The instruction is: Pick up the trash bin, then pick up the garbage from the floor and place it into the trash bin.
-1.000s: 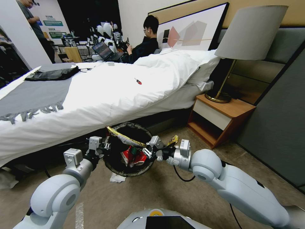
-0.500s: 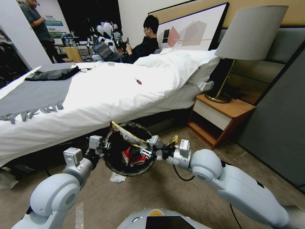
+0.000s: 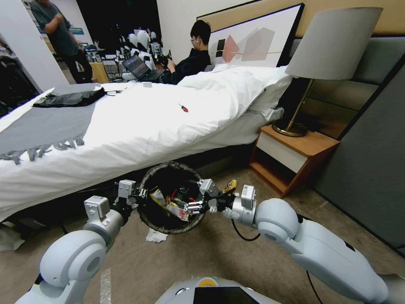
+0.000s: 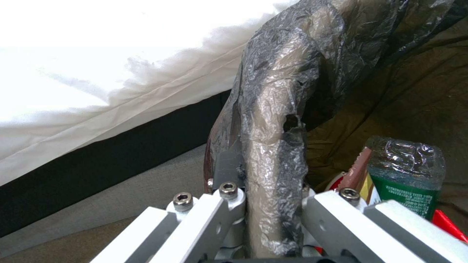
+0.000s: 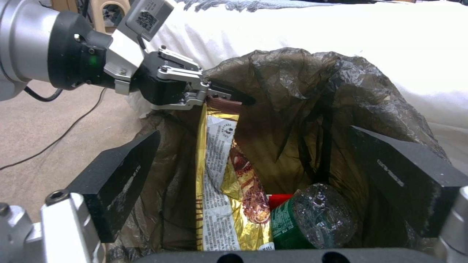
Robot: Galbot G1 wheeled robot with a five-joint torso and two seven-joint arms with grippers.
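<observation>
— Left hand (image 3: 141, 195): what do we see it doing?
— We see it clamped on the bag-lined rim of the trash bin (image 3: 148, 221), one finger outside the liner and one inside, holding the bin off the floor (image 3: 202, 257) beside the bed (image 3: 139, 126).
— And the right hand (image 3: 190, 207)?
— We find it over the bin's mouth, opposite the left hand, fingers spread and empty. Directly beneath it, inside the bin, lie a yellow snack wrapper (image 5: 229, 190), a green-labelled bottle (image 5: 307, 223) and a red carton (image 5: 279, 199). Below the bin a white tissue (image 3: 155, 236) lies on the floor.
</observation>
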